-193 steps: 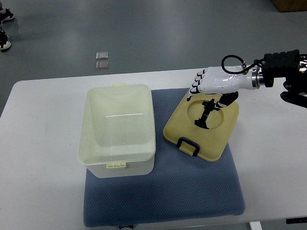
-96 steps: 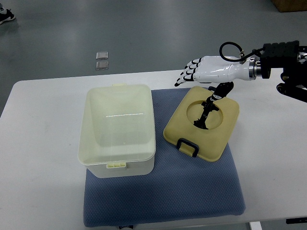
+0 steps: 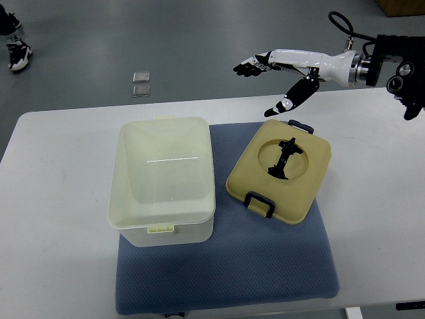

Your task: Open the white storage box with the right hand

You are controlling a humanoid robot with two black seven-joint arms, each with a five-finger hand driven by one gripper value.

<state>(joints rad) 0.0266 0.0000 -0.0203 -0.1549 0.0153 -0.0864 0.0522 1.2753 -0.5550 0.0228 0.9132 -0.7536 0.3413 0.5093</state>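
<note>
White storage box (image 3: 165,179) sits open, left-center of frame, on blue mat (image 3: 226,266) over the white bench (image 3: 53,219); interior looks empty, latch tab on near rim. Its lid (image 3: 279,171) lies flat just right of the box, also on mat, not touching it; round recess w/ black handle in the middle, dark clips at near and far edges. Right robot hand (image 3: 279,70) comes in from upper right, raised above far edge of bench, beyond the lid's far side, fingers (image 3: 249,66) spread and pointing toward frame left, thumb angled down toward lid, holding nothing, clear of the lid. Nothing btw box and lid. On grey floor past the bench: two small clear squares (image 3: 141,84) upper left-center, a person's shoe (image 3: 16,54) at far upper-left corner. Left arm not visible.
</note>
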